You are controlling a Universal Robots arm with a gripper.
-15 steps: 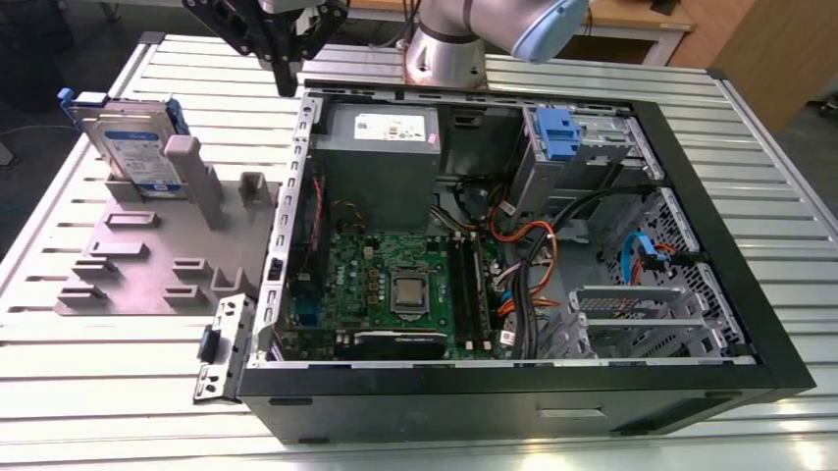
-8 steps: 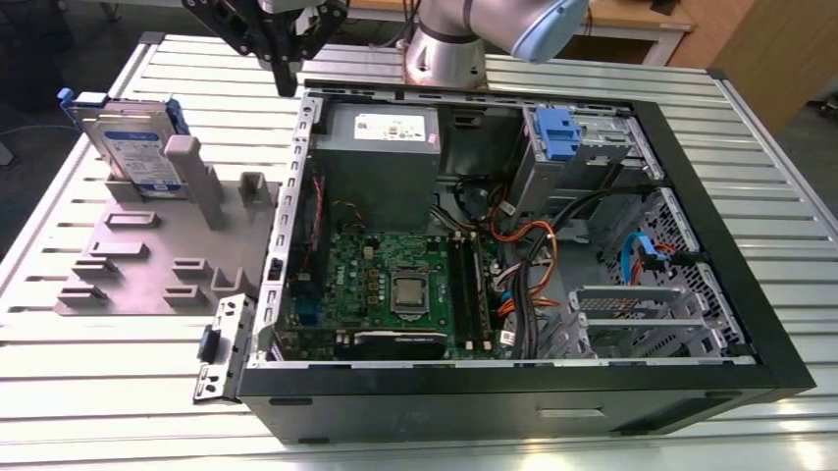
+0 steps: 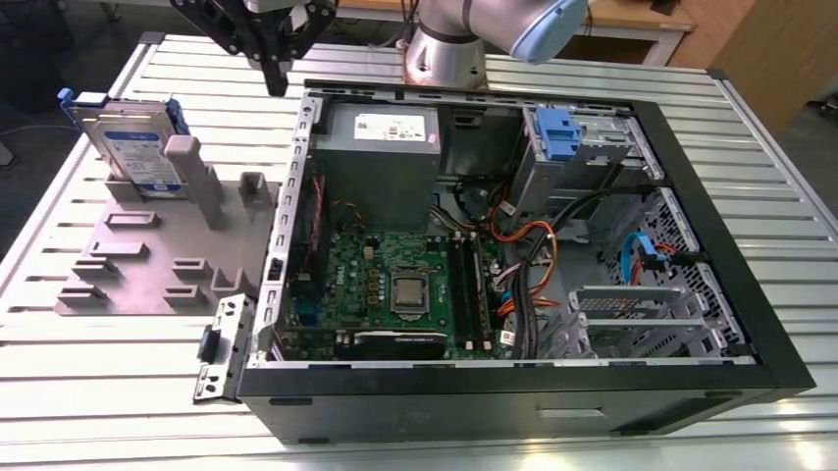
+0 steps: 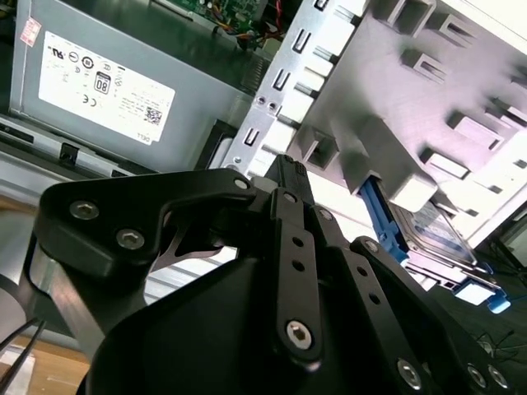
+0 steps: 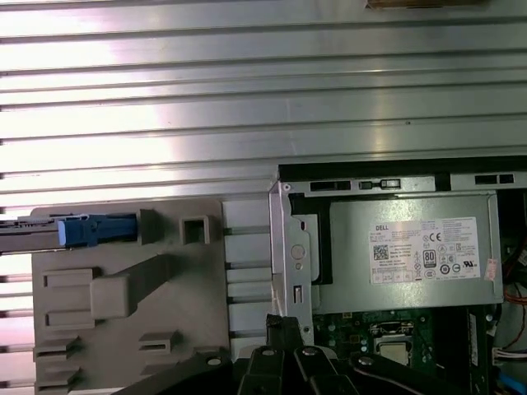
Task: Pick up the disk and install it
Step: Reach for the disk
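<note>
From my end, the gripper [image 3: 275, 86] hangs over the spot where the grey holder [image 3: 144, 265] meets the open computer case [image 3: 681, 186]. Its fingers are pinched together with nothing between them, and they're touching nothing. The disk [image 3: 131, 147] stands upright in the holder's far slot on the exterior view's left, apart from the gripper.

You're looking down along the black gripper [image 4: 286, 167], whose fingers are lying pressed together with nothing between them. Beyond the tip, the computer case's metal rail [image 4: 276, 90] is running between the grey power supply [image 4: 123, 74] with its white sticker and the grey plastic holder [image 4: 387, 99]. The disk [image 4: 430, 226] — blue-framed — is sitting in that holder, untouched by the fingers.
</note>
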